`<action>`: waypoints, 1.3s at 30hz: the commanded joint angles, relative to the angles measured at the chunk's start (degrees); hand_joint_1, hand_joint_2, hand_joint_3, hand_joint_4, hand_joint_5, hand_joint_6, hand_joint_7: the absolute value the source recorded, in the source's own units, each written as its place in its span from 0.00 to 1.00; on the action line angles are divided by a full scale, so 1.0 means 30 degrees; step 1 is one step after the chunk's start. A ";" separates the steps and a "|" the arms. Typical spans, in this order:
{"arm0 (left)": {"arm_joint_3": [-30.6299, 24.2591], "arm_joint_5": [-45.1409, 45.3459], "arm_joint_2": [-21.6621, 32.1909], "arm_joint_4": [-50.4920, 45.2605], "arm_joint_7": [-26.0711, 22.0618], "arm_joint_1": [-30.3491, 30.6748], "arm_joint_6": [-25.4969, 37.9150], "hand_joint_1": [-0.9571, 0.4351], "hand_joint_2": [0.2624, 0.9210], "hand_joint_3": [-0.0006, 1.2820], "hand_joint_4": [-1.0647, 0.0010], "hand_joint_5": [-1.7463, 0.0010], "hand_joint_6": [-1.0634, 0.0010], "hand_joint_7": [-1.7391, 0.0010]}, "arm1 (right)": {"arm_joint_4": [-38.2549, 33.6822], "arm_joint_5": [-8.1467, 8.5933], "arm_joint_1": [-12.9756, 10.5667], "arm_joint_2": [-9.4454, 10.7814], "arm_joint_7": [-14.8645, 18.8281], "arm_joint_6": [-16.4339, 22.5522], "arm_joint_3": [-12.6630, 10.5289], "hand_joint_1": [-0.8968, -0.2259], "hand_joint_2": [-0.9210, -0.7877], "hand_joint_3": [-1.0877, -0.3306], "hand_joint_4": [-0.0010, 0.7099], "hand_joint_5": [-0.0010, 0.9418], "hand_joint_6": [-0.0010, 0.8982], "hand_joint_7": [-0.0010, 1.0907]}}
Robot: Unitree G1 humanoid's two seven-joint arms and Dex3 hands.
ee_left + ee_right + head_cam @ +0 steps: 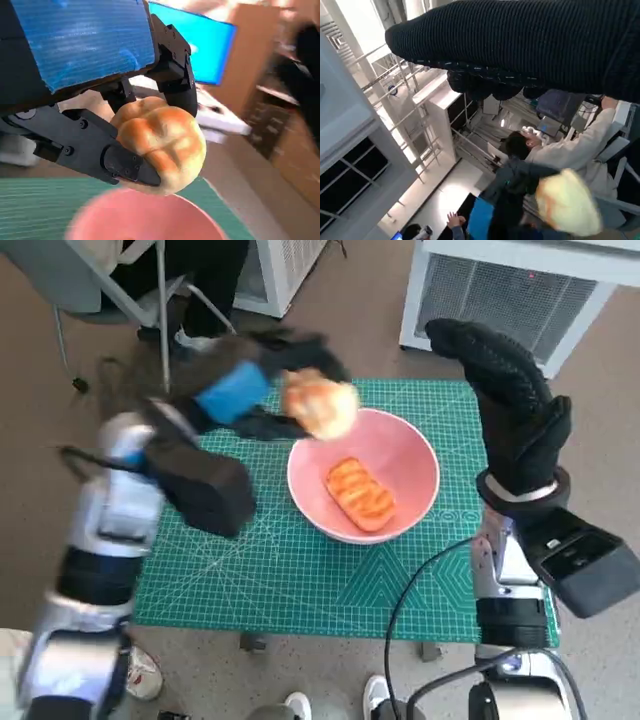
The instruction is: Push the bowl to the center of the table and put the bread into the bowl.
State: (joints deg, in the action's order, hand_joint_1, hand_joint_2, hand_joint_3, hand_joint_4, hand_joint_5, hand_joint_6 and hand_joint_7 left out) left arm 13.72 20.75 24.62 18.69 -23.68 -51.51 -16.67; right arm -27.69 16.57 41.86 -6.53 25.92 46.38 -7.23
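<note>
Pink bowl [364,476] is seen in the head view near the middle of the green-matted table [250,580], one loaf [360,494] already lying inside it. A round bread roll [320,405] is held by the left hand [240,400] just over the bowl's far-left rim, presumably for dropping in. The right hand [510,405] is raised beside the bowl, fingers extended, holding nothing, likely kept clear.

Left wrist view: the roll [160,142] is clamped between black fingers [125,165] above the bowl rim [145,215].

Right wrist view: the glove [530,45] is shown as a dark band; the roll [567,202] appears blurred, with people behind.
</note>
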 commanded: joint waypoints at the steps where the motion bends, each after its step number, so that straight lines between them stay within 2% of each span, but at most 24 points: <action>1: 0.0884 0.0832 -0.0715 0.1455 0.0361 -0.0885 -0.0513 0.69 1.00 0.08 0.42 0.32 0.42 0.29 | -0.0286 -0.0037 -0.0249 0.0001 0.0063 -0.0082 0.0032 0.51 0.00 0.34 0.00 0.47 0.00 0.52; 7: 0.1758 0.1496 -0.1897 0.3887 0.0862 -0.1373 -0.0954 0.69 1.00 0.09 0.43 0.29 0.45 0.30 | -0.0403 0.0002 -0.0267 -0.0018 0.0181 0.0063 0.0058 0.51 0.00 0.34 0.00 0.47 0.00 0.52; 8: 0.1894 0.1543 -0.2099 0.4452 0.0863 -0.1503 -0.1066 0.69 1.00 0.11 0.45 0.28 0.48 0.28 | -0.0384 0.0024 -0.0283 -0.0026 0.0209 0.0074 0.0068 0.51 0.00 0.34 0.00 0.47 0.00 0.52; 9: 0.1982 0.1572 -0.2228 0.4864 0.0865 -0.1603 -0.1173 0.69 1.00 0.15 0.52 0.26 0.51 0.24 | -0.0374 0.0032 -0.0293 -0.0028 0.0221 0.0085 0.0079 0.51 0.00 0.34 0.00 0.47 0.00 0.52; 10: 0.2113 0.1566 -0.2374 0.5350 0.0723 -0.1714 -0.1260 0.69 1.00 0.16 0.55 0.25 0.52 0.23 | -0.0409 0.0043 -0.0295 -0.0046 0.0242 0.0120 0.0073 0.51 0.00 0.34 0.00 0.47 0.00 0.52; 11: 0.2205 0.1553 -0.2465 0.5714 0.0632 -0.1803 -0.1349 0.66 0.97 0.16 0.59 0.45 0.57 0.38 | -0.0435 0.0045 -0.0295 -0.0055 0.0250 0.0146 0.0072 0.52 0.00 0.34 0.00 0.47 0.00 0.52; 12: 0.2409 0.1615 -0.2582 0.6181 0.0415 -0.1916 -0.1378 0.65 0.97 0.14 0.58 0.55 0.57 0.46 | -0.0504 0.0042 -0.0292 -0.0094 0.0268 0.0184 0.0056 0.52 0.00 0.34 0.00 0.47 0.00 0.52; 13: 0.2553 0.1661 -0.2662 0.6550 0.0278 -0.2016 -0.1432 0.63 0.98 0.11 0.59 0.71 0.57 0.60 | -0.0553 0.0036 -0.0288 -0.0119 0.0277 0.0211 0.0047 0.52 0.00 0.34 0.00 0.47 0.00 0.52; 14: 0.2744 0.1759 -0.2727 0.6901 0.0067 -0.2123 -0.1392 0.60 0.99 0.08 0.63 0.81 0.59 0.70 | -0.0542 0.0033 -0.0300 -0.0137 0.0274 0.0197 0.0049 0.52 0.00 0.34 0.00 0.47 0.00 0.52; 15: 0.2870 0.1817 -0.2761 0.7151 -0.0071 -0.2203 -0.1381 0.56 0.99 0.06 0.68 0.88 0.62 0.78 | -0.0529 0.0025 -0.0308 -0.0142 0.0265 0.0189 0.0057 0.52 0.00 0.34 0.00 0.47 0.00 0.52; 17: 0.3094 0.1904 -0.2797 0.7490 -0.0454 -0.2337 -0.1131 0.52 0.99 0.05 0.75 0.94 0.66 0.86 | -0.0442 0.0025 -0.0343 -0.0150 0.0238 0.0135 0.0074 0.52 0.00 0.33 0.00 0.47 0.00 0.52; 21: 0.3423 0.2282 -0.2789 0.7633 -0.1124 -0.2512 -0.0170 0.44 1.00 0.03 0.86 0.99 0.72 0.94 | -0.0260 -0.0159 -0.0456 -0.0230 0.0076 0.0153 0.0059 0.51 0.00 0.33 0.00 0.47 0.00 0.52; 27: 0.3111 0.1985 -0.2521 0.7069 -0.1281 -0.1994 0.0087 0.39 1.00 0.03 0.96 1.00 0.78 0.98 | 0.0344 -0.0328 -0.0629 -0.0304 -0.0149 -0.0047 0.0046 0.52 0.00 0.32 0.00 0.47 0.00 0.51; 33: 0.2029 0.0848 -0.2278 0.7107 -0.0758 -0.1534 -0.0794 0.36 1.00 0.03 1.00 1.00 0.82 0.99 | 0.0691 -0.0475 -0.0662 -0.0371 -0.0410 -0.0186 -0.0049 0.51 0.00 0.32 0.00 0.46 0.00 0.50; 39: -0.0274 -0.1954 -0.2118 0.5679 -0.0749 -0.0488 -0.1544 0.38 0.99 0.02 1.00 1.00 0.84 1.00 | 0.0882 -0.0592 -0.0602 -0.0383 -0.0739 -0.0183 -0.0117 0.51 0.00 0.32 0.00 0.45 0.00 0.50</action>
State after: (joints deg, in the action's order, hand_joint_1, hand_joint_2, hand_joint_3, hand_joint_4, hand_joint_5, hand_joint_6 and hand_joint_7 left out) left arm 16.12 18.78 17.48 38.19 -26.38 -54.70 -19.98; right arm -25.20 15.51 41.46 -7.31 24.36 46.28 -7.33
